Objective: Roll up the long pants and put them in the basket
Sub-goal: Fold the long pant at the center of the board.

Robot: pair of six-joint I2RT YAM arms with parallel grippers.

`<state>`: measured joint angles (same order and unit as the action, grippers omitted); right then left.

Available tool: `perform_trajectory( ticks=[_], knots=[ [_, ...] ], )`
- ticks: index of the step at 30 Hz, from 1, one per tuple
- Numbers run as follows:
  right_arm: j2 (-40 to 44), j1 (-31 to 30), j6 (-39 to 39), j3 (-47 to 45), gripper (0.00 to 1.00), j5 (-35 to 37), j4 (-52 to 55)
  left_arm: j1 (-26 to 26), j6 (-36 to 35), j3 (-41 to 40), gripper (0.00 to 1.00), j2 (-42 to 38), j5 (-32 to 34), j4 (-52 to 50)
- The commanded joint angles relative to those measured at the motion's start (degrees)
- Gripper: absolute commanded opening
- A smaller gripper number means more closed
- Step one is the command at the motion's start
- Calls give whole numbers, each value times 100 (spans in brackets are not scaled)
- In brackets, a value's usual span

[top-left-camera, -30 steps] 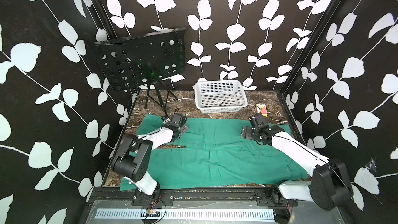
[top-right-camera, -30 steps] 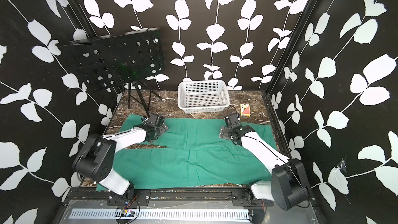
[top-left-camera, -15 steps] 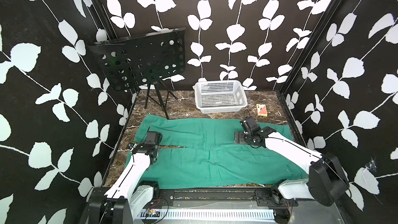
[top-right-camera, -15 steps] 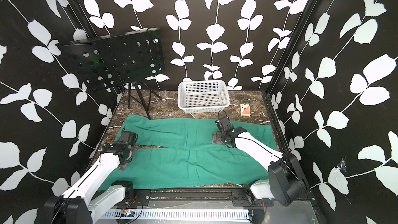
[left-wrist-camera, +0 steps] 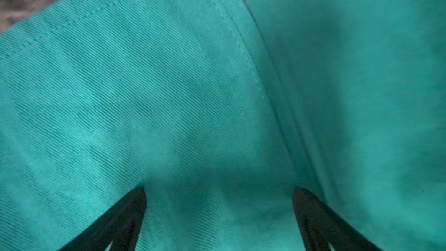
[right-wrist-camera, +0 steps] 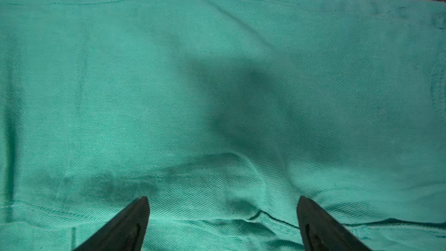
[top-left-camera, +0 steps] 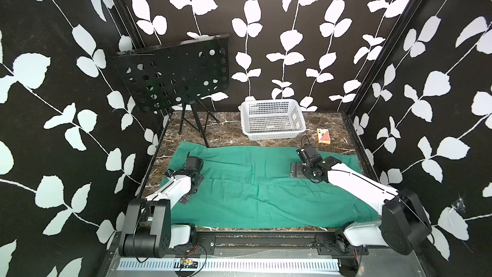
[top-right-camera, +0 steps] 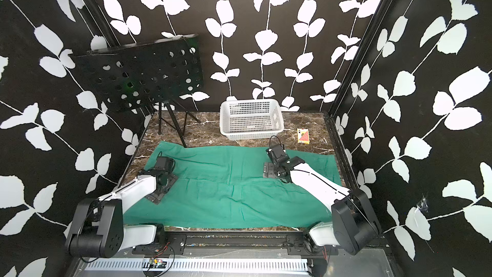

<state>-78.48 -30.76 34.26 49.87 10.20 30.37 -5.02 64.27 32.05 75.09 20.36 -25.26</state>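
1. The long pants (top-left-camera: 266,182) are lying spread flat on the table (top-left-camera: 229,129) on the robot's side of the basket (top-left-camera: 273,135). Their far edge is reaching almost to the basket's front wall. The legs are running off to the left of the basket and the waist end is lying to its right.
2. The cloth is showing a fine woven twill. It is likely soft, limp and light, so it will be sagging and creasing wherever it is lifted. It is not fragile, though it may be sliding on the polished table.
3. A stitched edge is looking like the best hold. Pinching the hem ends or the waistband at two spaced spots should be starting the roll evenly.
4. The left pincer (left-wrist-camera: 220,189) is standing wide and holding nothing. It is hanging low over a hem corner beside the gap between the legs, well to the left of the basket. I cannot tell whether it is touching the cloth.
5. The right pincer (right-wrist-camera: 223,197) is also standing wide and empty. It is hanging over the far leg's upper part, near the basket's front right corner. A slight ridge of cloth is lying between its tips, and contact is unclear.
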Motion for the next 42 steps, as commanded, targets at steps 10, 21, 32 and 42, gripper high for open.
perform_trajectory(
  ticks=[10,21,32,42],
  knots=[
    [299,-42,2,0,99,217,-1,117,695,566,94,-1280,801,-2607],
    [120,-37,83,111,99,62,-13,1339,1255,-809,81,-4080,605,-3684],
    [111,-40,171,84,98,211,78,3579,136,-620,84,-2035,-264,-2973],
    [202,-40,221,111,98,295,180,3595,-518,-616,67,-1879,-468,-2311]
  ],
)
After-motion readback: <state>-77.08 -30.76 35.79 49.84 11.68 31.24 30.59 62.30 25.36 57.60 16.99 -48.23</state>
